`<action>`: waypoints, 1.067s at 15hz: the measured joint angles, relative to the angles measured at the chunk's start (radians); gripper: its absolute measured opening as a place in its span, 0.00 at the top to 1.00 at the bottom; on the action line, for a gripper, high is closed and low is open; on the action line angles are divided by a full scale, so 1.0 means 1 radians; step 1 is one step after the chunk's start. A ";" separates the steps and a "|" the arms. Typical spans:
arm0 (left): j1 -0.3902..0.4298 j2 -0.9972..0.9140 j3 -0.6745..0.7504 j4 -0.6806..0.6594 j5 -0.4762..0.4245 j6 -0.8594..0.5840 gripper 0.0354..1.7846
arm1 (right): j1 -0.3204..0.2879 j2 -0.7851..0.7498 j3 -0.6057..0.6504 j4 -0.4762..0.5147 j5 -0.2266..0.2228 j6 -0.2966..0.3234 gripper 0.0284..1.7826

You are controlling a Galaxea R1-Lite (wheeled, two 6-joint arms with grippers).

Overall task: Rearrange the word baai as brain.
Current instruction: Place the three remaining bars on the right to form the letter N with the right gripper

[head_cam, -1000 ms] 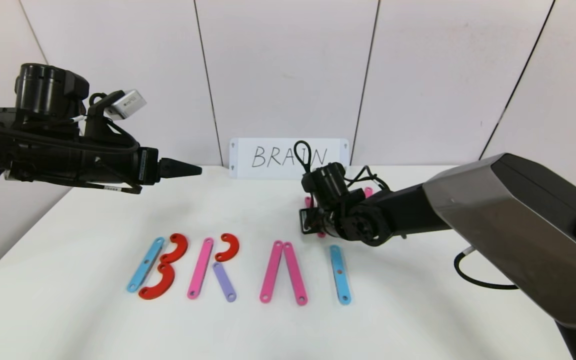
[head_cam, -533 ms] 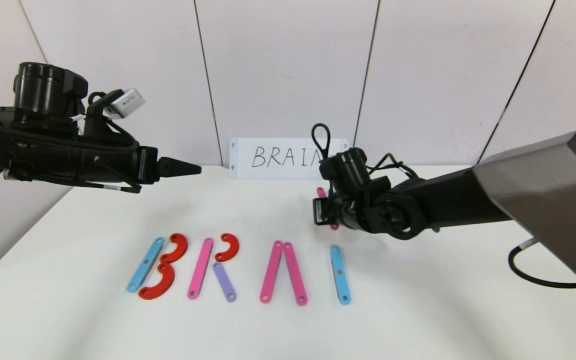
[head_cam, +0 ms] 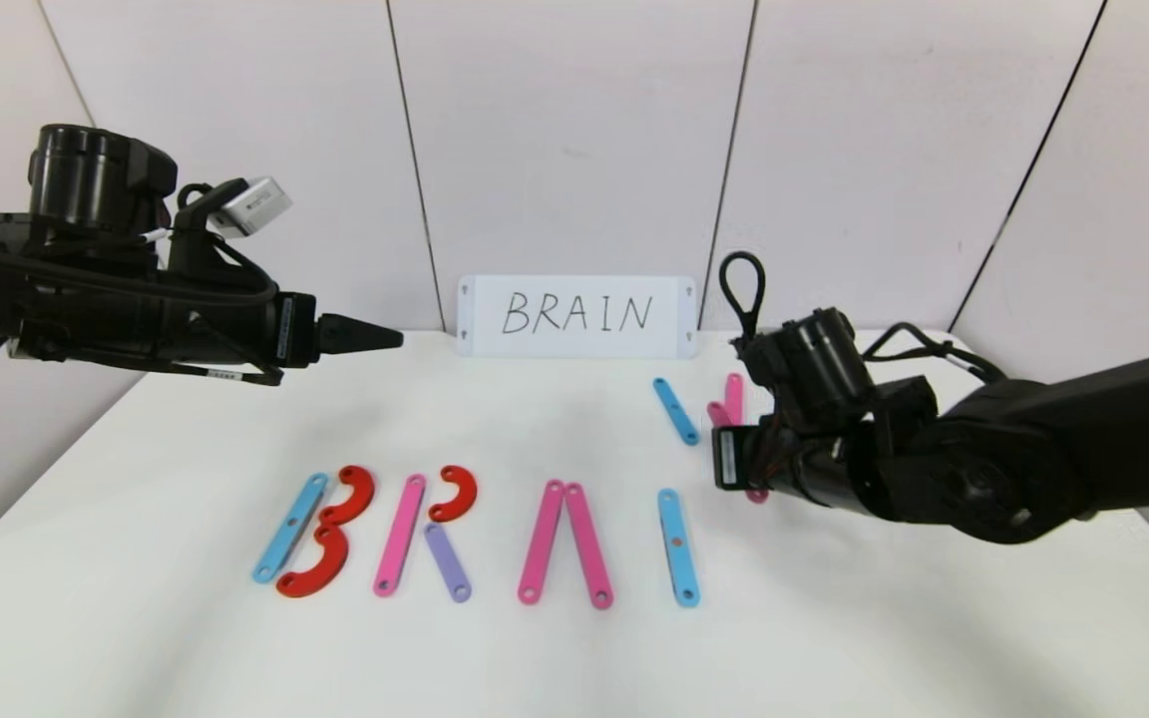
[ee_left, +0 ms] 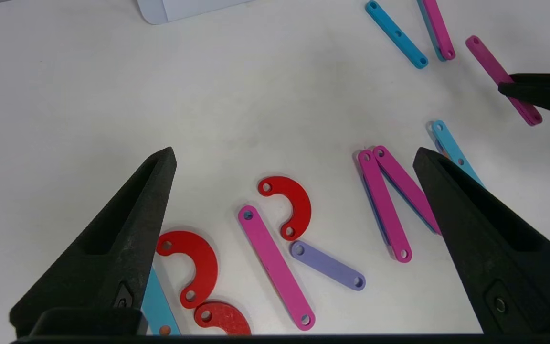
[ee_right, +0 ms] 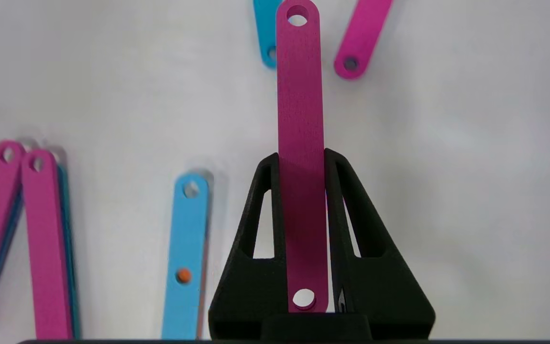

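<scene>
The right gripper has its fingers shut on a pink bar, held above the tabletop just right of the blue bar that stands as the I; gripped near its middle, the bar could swing or slip as it comes down and nudge that I, or land askew so the N reads badly. Its long axis runs straight out from the fingers, one end pointing far and slightly left toward the spare blue bar and spare pink bar near the white card. The left gripper hangs parked, fingers wide apart and empty, above the left letters, clear of the work.
</scene>
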 joint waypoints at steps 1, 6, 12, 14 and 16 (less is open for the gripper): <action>-0.004 0.000 0.001 0.000 0.000 0.000 0.03 | 0.000 -0.016 0.058 -0.037 0.000 0.008 0.86; -0.012 0.000 0.005 0.000 0.000 0.000 0.03 | 0.011 -0.038 0.245 -0.209 0.001 0.059 0.86; -0.014 0.000 0.005 0.000 0.000 0.000 0.03 | 0.032 -0.034 0.267 -0.199 -0.021 0.124 0.86; -0.014 -0.001 0.005 0.000 0.001 0.000 0.03 | 0.034 -0.025 0.270 -0.199 -0.026 0.134 0.86; -0.014 -0.002 0.005 0.001 0.000 0.000 0.03 | 0.034 -0.012 0.270 -0.200 -0.041 0.135 0.86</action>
